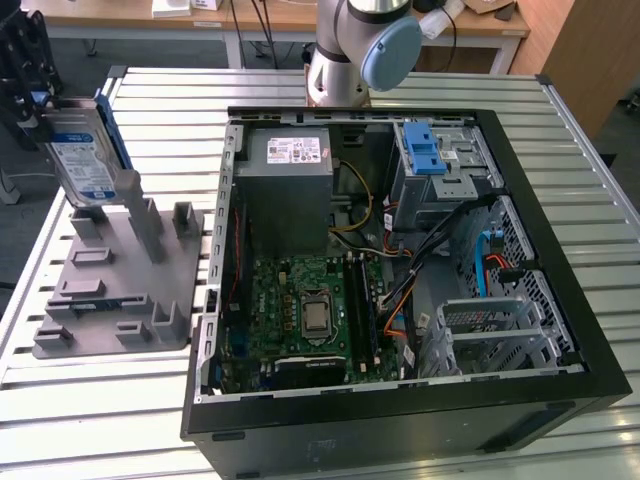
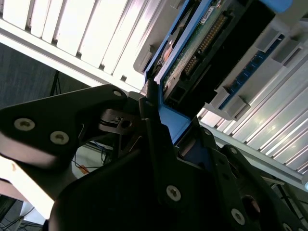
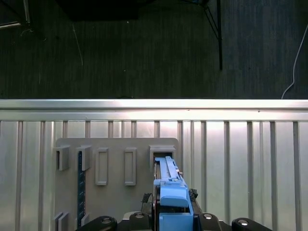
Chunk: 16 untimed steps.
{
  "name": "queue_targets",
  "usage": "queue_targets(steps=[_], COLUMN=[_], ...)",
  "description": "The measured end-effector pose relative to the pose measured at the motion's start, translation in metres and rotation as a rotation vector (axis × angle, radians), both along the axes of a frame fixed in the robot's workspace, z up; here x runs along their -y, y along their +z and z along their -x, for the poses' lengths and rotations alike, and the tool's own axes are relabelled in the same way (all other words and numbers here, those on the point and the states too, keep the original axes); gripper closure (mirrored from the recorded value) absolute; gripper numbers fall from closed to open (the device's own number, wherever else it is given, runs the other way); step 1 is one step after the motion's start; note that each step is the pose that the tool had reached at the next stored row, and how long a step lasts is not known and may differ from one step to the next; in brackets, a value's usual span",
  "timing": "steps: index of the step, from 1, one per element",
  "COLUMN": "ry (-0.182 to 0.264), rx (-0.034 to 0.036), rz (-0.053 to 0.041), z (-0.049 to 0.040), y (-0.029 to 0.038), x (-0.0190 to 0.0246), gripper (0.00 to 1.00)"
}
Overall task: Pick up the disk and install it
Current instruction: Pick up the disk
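fingers: closed on the disk. In the second wrist view the black fingers (image 2: 153, 130) clamp its blue rail.
gripper (image 1: 40, 100): far on the exterior view's left, above the grey holder plate (image 1: 110, 300), well apart from the PC case (image 1: 400, 425).
disk (image 1: 82, 160): held upright on edge, label toward the exterior camera, blue rails on both long sides.
disk lower end: right at the back row of holder slots. Cannot tell whether it is clear of the slot or seated in it.
first wrist view: disk (image 3: 169, 190) seen edge-on, blue rail up, in line with an open slot at the edge of the holder plate (image 3: 115, 144).
second wrist view: disk (image 2: 192, 53) shows its green board side and a connector row.
holder plate: lies flat on the slatted metal table (image 1: 150, 100), beside the case, carrying grey posts and empty slots.
case: open, lying on the table. It holds the motherboard (image 1: 300, 310), the grey PSU (image 1: 290, 190) and the drive cage (image 1: 440, 170).
drive cage: in the far corner of the case on the exterior view's right, blue latch on top.
arm base (image 1: 345, 50): behind the case.
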<state>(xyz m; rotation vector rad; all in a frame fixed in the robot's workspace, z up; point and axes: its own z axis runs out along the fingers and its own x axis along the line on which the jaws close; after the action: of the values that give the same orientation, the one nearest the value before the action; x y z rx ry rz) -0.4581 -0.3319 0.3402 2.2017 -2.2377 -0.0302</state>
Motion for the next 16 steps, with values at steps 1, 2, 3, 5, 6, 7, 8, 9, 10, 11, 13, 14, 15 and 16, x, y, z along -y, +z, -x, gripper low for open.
queue_targets(steps=[1,2,3,5,6,7,8,9,10,11,13,14,15,16], ry=[0.000,0.000,0.000,0.000,0.000,0.000,0.000,0.000,0.000,0.000,0.000,0.000,0.000,0.000], rx=[0.0000,0.0000,0.0001,0.0000,0.0000,0.0000,0.0000,0.0000,-0.0001,-0.0001,-0.0001,-0.0001,0.0000,0.0001], rz=[0.0000,0.0000,0.0000,0.0000,0.0000,0.0001,0.0018,0.0017,0.0018,0.0019,0.0021,0.0022,0.0023,0.0025], z=[0.0000,0.0000,0.0000,0.0000,0.0000,0.0000,0.0000,0.0000,0.0000,0.0000,0.0000,0.0000,0.0000,0.0000], y=[0.0002,0.0004,0.0005,0.0010,0.0012,0.0043,0.0064,0.0065,0.0066,0.0068,0.0074,0.0077,0.0080,0.0083], x=[0.0000,0.0000,0.0000,0.0000,0.0000,0.0000,-0.0003,-0.0003,-0.0003,-0.0003,-0.0003,-0.0003,-0.0004,-0.0004], gripper=[0.64,0.64,0.64,0.64,0.64,0.64,0.64,0.64,0.64,0.64,0.64,0.64,0.64,0.64])
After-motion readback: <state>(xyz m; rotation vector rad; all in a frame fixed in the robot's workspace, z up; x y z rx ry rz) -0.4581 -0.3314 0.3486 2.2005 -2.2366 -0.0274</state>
